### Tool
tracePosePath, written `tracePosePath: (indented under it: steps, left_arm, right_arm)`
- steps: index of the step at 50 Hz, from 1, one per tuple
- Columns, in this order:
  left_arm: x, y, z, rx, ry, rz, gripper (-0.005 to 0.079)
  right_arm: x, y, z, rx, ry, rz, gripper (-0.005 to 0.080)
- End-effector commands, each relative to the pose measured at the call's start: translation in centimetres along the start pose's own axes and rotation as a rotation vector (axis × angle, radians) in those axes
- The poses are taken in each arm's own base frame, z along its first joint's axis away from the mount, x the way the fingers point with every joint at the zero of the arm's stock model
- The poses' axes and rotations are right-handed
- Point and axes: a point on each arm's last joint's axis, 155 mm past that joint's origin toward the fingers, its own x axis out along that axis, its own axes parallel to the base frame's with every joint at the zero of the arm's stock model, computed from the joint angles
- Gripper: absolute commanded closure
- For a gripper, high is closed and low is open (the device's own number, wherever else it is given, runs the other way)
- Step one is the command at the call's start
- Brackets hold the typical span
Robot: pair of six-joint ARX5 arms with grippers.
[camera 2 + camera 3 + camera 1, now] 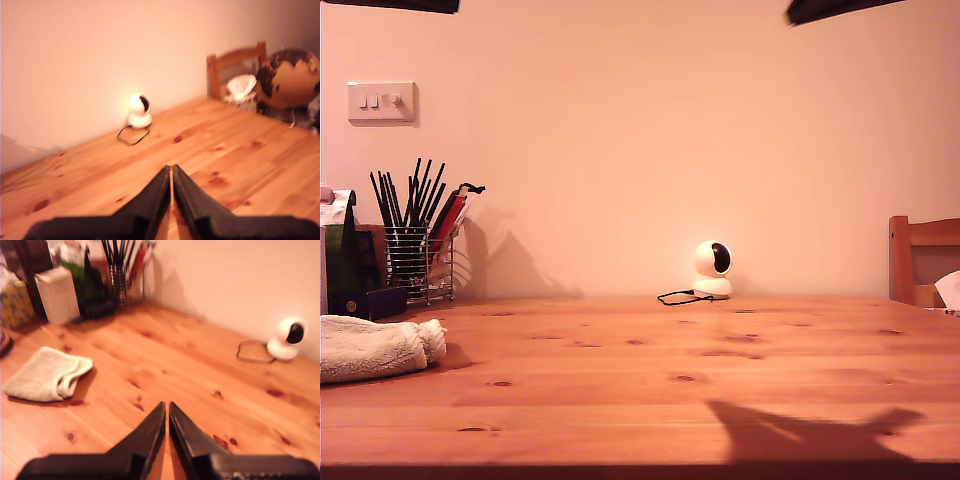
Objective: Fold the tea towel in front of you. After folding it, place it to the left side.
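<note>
The tea towel (375, 347) lies folded on the bench (670, 400) at the exterior view's left, just in front of the wire holder of black sticks (420, 262). Its rounded fold end points toward the middle of the bench. The first hand (171, 172) is clenched on nothing, with its jaws pressed together above bare wood and pointing toward the small white camera (712, 268). The second hand (166, 407) is likewise clenched and empty, well apart from the towel and above the bench. Judging from this, the fold and the placing look done, so the risks concern undoing them.

The first risk is the cloth itself. In the second wrist view the layers at the fold end splay a little. Thick terry like this probably springs back, so the stack may relax open with no weight on it.

The second risk is the towel's far side, which the exterior view cuts off. How close it lies to the bench's edge cannot be told. If much of it overhangs, it could slide off.

The third risk is a further reach. A clenched hand sweeping low toward the exterior view's left would likely drag the top layer, or knock the wire holder just behind the towel. On the other side, the camera's thin black cable (675, 297) lies loose on the wood and could snag a low pass.
</note>
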Motion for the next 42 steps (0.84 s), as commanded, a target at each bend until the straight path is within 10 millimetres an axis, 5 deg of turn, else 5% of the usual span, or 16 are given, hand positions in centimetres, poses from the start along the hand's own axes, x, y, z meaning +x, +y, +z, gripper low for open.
tracePosePath:
  steps: [1, 16, 42]
  left_arm:
    - [-0.9, -0.7, -0.1, 0.004, -0.039, 0.001, 0.0762]
    - [-2.8, -2.5, 1.8, 0.018, -0.116, -0.036, 0.0761]
    - [-2.8, -2.5, 1.3, 0.015, -0.097, -0.038, 0.0761]
  right_arm:
    - [-0.5, 0.7, -0.3, -0.002, -0.024, 0.012, 0.0765]
    - [-2.2, 1.6, -0.2, -0.009, -0.050, 0.037, 0.0765]
    - [-2.7, 2.4, -6.4, 0.009, 0.199, 0.066, 0.0765]
